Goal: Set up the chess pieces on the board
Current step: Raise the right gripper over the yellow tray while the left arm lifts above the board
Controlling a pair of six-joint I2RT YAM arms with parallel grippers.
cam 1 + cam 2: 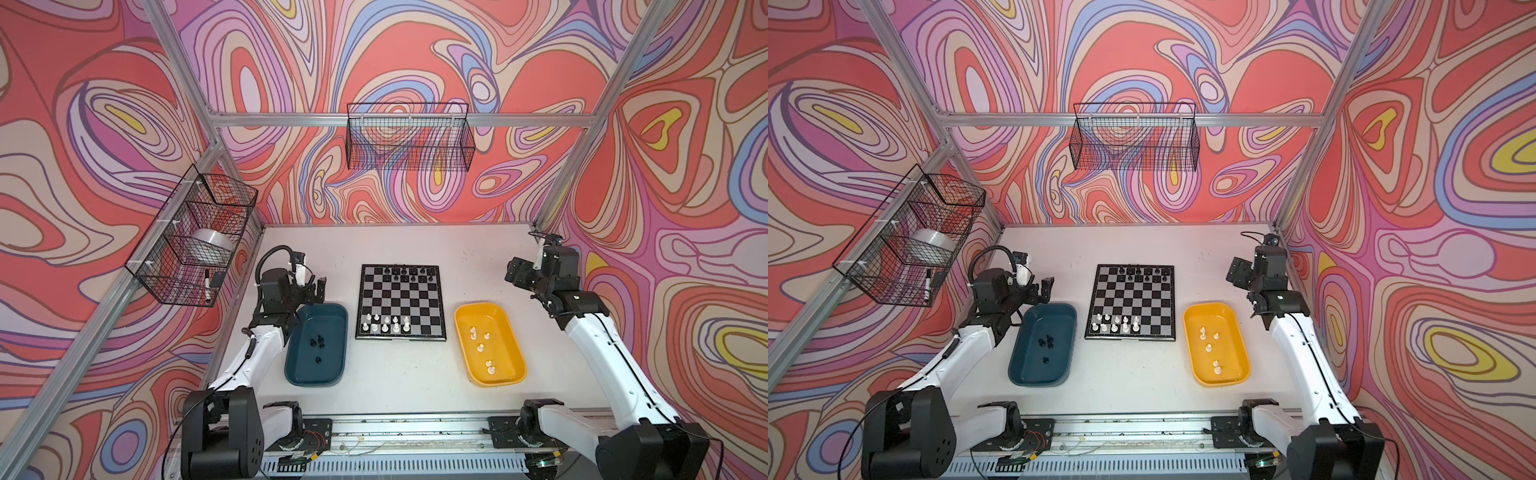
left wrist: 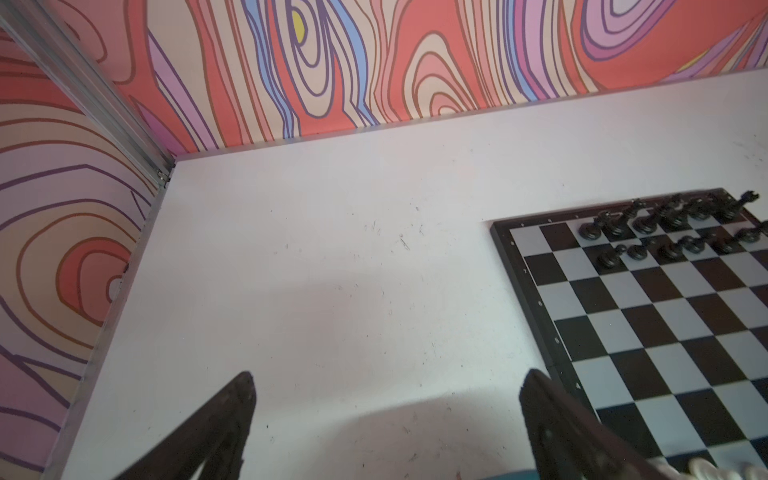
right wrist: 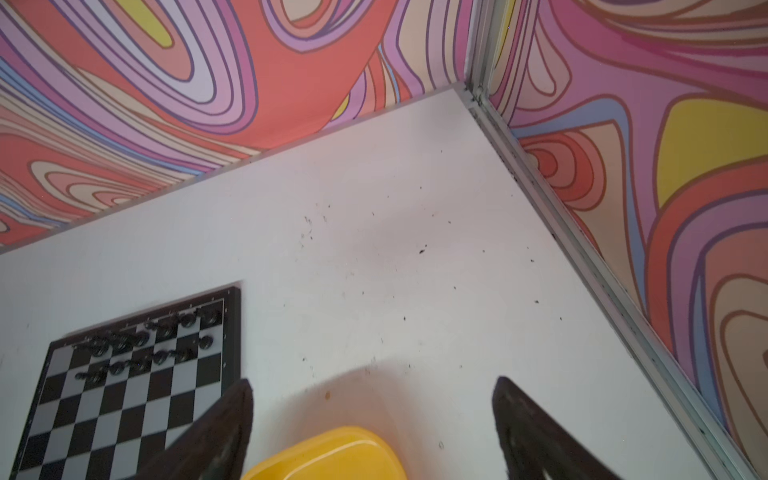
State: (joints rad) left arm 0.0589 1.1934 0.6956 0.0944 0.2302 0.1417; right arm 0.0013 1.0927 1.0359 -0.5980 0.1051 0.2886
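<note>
top views, both: the square black-and-silver checked chessboard (image 1: 401, 301) lies mid-table between the oblong teal plastic tray (image 1: 330, 330) and the oblong yellow plastic tray (image 1: 505, 332), parted from each by a strip of bare white table (image 1: 399, 386). tiny black plastic chessmen (image 1: 405, 274) fill part of the two far rows. tiny white plastic chessmen (image 1: 386, 326) stand on the left part of the two near rows, and the right part is bare. several loose black men (image 1: 318, 343) lie in the teal tray and several loose white men (image 1: 482, 347) in the yellow one, so i judge the setup a little past half done.

wrist views: my left claw (image 2: 388, 380) and my right claw (image 3: 374, 384) both gape wide with nothing between the fingers. my left hangs near the teal tray's far end. my right hangs near the far right corner, close to the aluminium frame rail (image 3: 577, 232). the table behind the board is free.
</note>
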